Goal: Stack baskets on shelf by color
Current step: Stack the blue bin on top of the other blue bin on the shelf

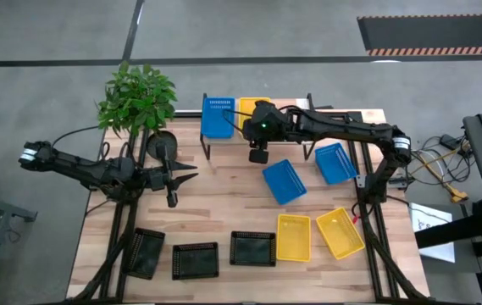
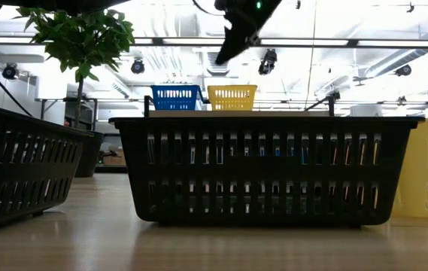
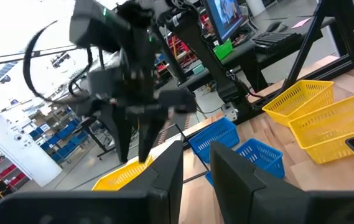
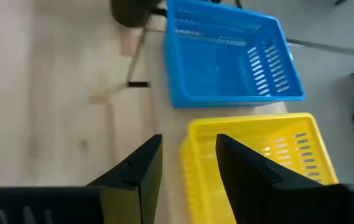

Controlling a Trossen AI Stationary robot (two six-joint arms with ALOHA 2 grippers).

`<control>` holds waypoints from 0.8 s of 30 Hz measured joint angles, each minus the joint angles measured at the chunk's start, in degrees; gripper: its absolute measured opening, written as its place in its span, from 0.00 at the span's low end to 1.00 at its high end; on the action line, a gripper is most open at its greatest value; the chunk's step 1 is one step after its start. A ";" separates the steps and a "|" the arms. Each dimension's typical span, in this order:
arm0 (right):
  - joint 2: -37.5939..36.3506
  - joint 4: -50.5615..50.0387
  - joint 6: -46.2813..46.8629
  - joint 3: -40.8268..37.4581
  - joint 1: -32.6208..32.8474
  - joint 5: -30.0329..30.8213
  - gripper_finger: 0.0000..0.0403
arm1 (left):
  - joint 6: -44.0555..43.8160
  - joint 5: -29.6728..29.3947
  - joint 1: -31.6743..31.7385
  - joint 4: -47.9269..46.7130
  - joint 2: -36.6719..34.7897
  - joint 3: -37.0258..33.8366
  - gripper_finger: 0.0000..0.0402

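Note:
On the shelf (image 1: 368,114) at the table's far edge, a blue basket (image 1: 218,116) (image 4: 226,56) and a yellow basket (image 4: 257,155) stand side by side on their bottoms; the low view shows them too, blue (image 2: 176,96) and yellow (image 2: 232,96). My right gripper (image 1: 259,140) (image 4: 189,165) hovers open over the yellow basket, its fingers on either side of one end wall. My left gripper (image 1: 183,182) (image 3: 195,168) waits open above the table's left part. Two blue baskets (image 1: 284,180) (image 1: 335,163), two yellow ones (image 1: 293,236) (image 1: 340,231) and three black ones (image 1: 196,260) lie on the table.
A potted plant (image 1: 137,97) with a round dark pot (image 1: 160,142) stands at the far left, near the shelf's left end. The black baskets (image 2: 266,169) line the near edge, with the yellow ones to their right. Bare wood lies mid-table (image 1: 224,199).

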 joint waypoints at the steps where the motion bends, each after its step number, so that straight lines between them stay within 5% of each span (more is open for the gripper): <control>1: -0.01 -1.64 1.24 1.33 0.76 -0.15 0.35 | -0.02 0.00 0.00 -0.02 -0.01 0.00 0.16; 11: -0.11 -15.48 10.25 9.09 10.41 -9.15 0.32 | -0.21 0.00 0.00 -0.02 0.01 0.00 0.16; 24: -0.12 -25.09 19.90 1.89 21.05 -11.80 0.32 | -0.24 0.00 -0.02 0.04 0.01 0.00 0.16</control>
